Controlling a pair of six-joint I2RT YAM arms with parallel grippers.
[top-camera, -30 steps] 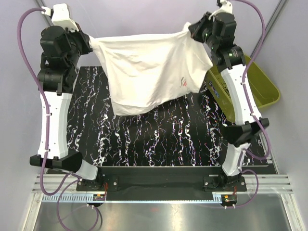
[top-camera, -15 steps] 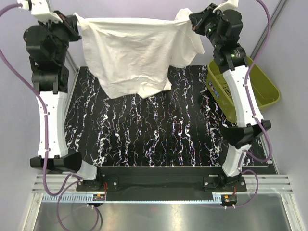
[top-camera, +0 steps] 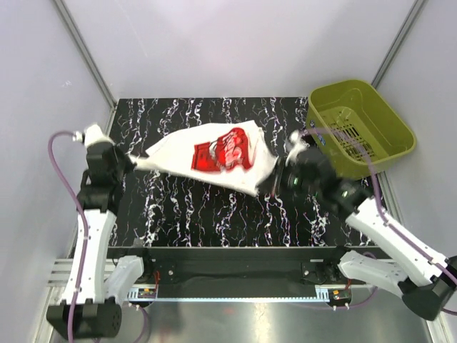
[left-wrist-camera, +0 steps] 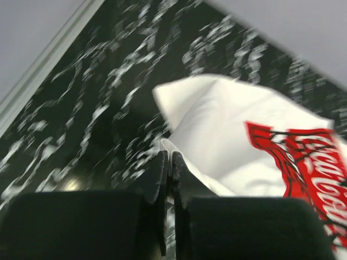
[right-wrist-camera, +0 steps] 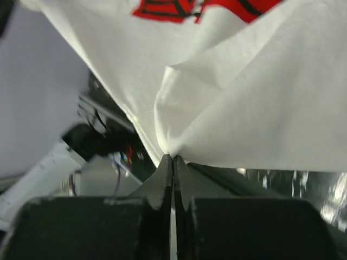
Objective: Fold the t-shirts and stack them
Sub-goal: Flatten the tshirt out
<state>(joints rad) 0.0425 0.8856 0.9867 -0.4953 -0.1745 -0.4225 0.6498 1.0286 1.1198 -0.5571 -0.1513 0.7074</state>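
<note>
Pinching left gripper [top-camera: 130, 158]: jaws pressed together on one corner of the white t-shirt [top-camera: 175, 158].
right gripper [top-camera: 275, 180]: jaws clamped tight on the opposite edge.
t-shirt: stretched between both grippers over the black marbled table [top-camera: 214, 214], red print [top-camera: 223, 150] up.
basket [top-camera: 364, 121]: green, at the table's far-right corner.

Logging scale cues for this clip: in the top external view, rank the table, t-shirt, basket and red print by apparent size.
1. table, clearly largest
2-3. t-shirt and basket: they look too alike to rank
4. red print, smallest
</note>
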